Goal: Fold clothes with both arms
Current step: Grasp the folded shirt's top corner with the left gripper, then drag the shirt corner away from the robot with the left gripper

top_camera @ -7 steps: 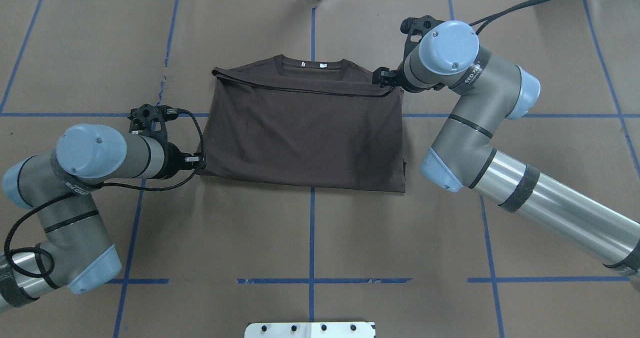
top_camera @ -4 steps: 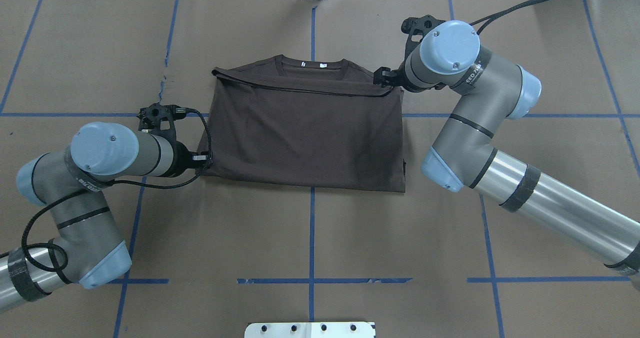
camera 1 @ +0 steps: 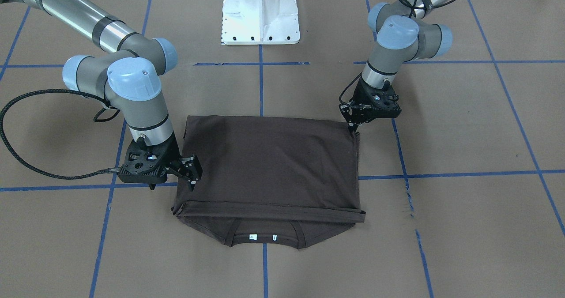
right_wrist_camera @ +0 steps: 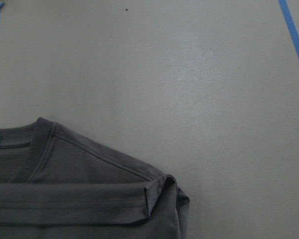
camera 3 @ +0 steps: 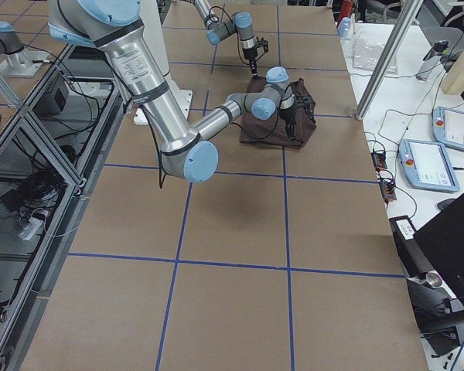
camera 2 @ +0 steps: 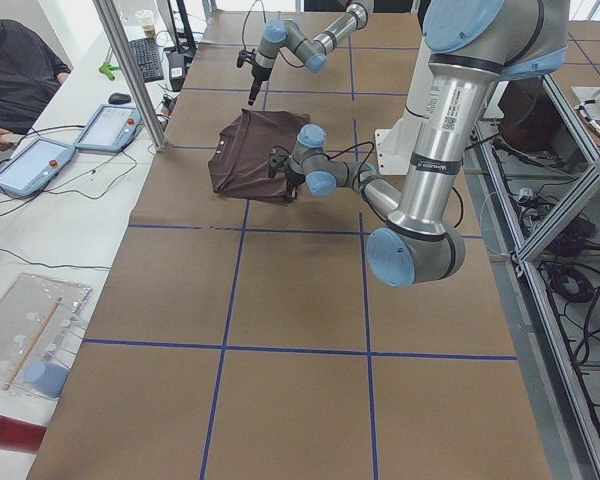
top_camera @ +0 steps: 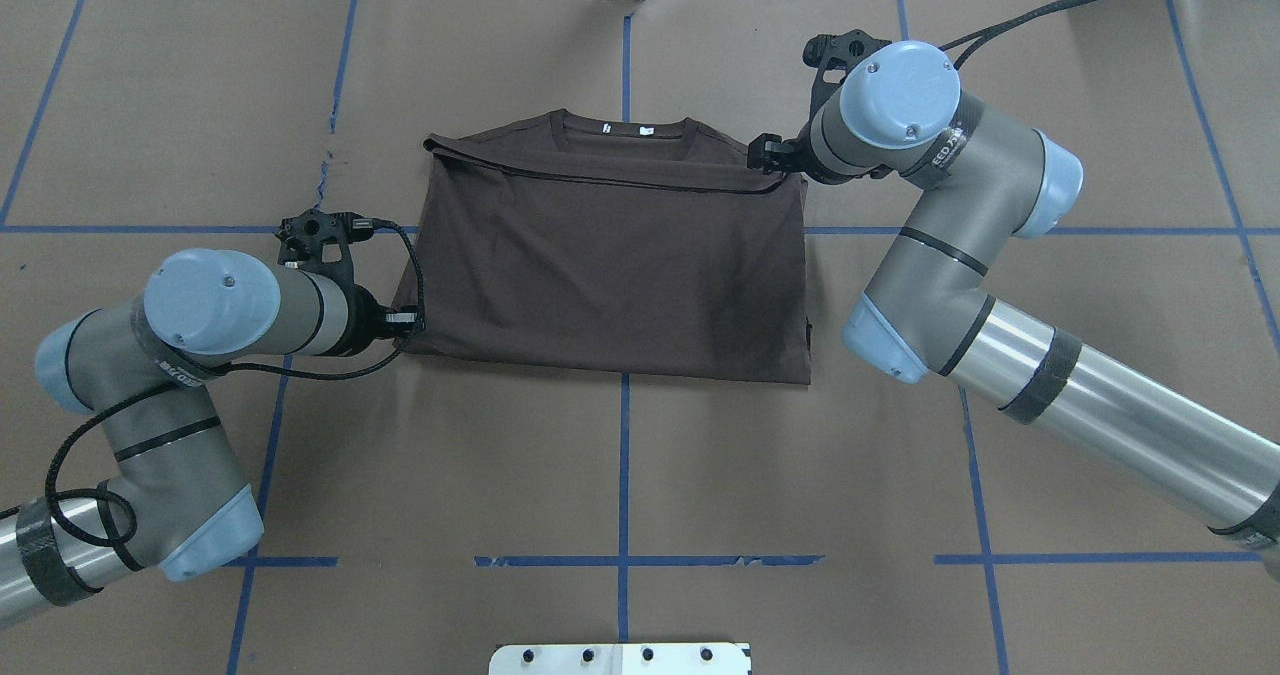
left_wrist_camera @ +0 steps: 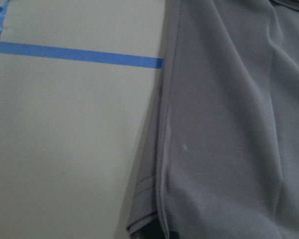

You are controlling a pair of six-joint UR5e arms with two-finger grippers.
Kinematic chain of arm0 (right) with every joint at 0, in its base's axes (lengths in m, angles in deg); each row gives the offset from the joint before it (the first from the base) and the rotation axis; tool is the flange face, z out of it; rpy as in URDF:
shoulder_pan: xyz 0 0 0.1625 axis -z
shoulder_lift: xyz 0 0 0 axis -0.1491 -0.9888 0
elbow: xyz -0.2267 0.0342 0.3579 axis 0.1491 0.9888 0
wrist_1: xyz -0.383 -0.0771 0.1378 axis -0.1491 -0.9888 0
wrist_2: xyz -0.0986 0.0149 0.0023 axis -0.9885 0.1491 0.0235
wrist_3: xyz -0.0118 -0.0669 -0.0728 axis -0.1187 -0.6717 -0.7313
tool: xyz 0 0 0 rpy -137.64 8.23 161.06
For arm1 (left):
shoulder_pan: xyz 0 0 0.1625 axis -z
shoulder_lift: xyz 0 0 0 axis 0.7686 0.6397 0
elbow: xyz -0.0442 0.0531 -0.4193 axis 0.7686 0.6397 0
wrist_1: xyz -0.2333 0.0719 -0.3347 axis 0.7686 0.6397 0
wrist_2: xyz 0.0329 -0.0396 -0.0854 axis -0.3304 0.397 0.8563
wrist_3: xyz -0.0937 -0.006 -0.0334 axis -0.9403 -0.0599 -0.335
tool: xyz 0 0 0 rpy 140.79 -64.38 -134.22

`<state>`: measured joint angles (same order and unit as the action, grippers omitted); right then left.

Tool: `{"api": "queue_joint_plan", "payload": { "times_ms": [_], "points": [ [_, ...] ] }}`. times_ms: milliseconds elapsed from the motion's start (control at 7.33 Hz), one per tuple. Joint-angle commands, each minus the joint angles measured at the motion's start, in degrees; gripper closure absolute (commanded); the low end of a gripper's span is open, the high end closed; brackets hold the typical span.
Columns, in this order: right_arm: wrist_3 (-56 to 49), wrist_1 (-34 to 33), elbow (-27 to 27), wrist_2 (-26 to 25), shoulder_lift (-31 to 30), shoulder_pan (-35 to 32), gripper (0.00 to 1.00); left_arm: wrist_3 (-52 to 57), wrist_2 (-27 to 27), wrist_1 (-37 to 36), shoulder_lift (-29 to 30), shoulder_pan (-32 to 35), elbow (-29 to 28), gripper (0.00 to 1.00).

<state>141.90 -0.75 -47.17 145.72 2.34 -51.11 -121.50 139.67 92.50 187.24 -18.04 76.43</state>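
Closest to me, at the T-shirt's (top_camera: pixel 620 265) near-left corner, the left gripper (top_camera: pixel 405 320) has crept in over the last 1 s and now touches that folded edge. It barely moved in the final 0.5 s, so I judge the approach finished. Its wrist camera shows only cloth and a seam, no fingers, so I cannot tell whether its shut jaws are nipped on fabric. The T-shirt lies flat on the brown paper table (top_camera: pixel 620 475) with 1 fold in it. Its hem is laid just short of the collar (top_camera: pixel 625 121), where 2 white labels (top_camera: pixel 648 130) show. At the T-shirt's far-right corner the right gripper (top_camera: pixel 757 155) has not shifted, and its jaws stand wide open. With the 2 grippers at opposite corners, I read this as set-up for the next fold, not yet begun.
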Motion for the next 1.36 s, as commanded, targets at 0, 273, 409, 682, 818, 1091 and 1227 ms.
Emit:
{"api": "queue_joint_plan", "payload": {
  "times_ms": [0,273,409,682,818,1091,1227],
  "points": [
    [0.0,0.1,0.0,-0.1,0.0,0.0,0.0,4.3,-0.3,-0.4,-0.3,1.7,-0.3,1.0],
    [0.0,0.1,0.0,0.0,0.1,0.0,0.0,17.9,-0.1,0.3,1.1,11.6,-7.6,1.0],
    [0.0,0.1,-0.1,0.1,0.1,0.0,0.0,21.9,-0.1,0.3,6.6,16.5,-14.5,1.0],
    [0.0,0.1,-0.1,0.2,0.2,0.0,0.0,24.2,-0.2,4.3,19.4,21.9,-32.6,1.0],
    [0.0,0.1,-0.5,0.1,0.3,0.0,0.0,24.2,-0.8,10.1,26.8,22.3,-44.1,1.0],
    [0.1,0.1,-1.1,0.1,0.4,0.2,0.0,24.2,-3.9,14.0,29.5,23.4,-50.9,1.0],
    [0.4,0.1,-1.0,0.0,0.7,0.6,0.0,25.9,-3.6,14.2,28.4,23.8,-50.2,0.01]
  ]
}}
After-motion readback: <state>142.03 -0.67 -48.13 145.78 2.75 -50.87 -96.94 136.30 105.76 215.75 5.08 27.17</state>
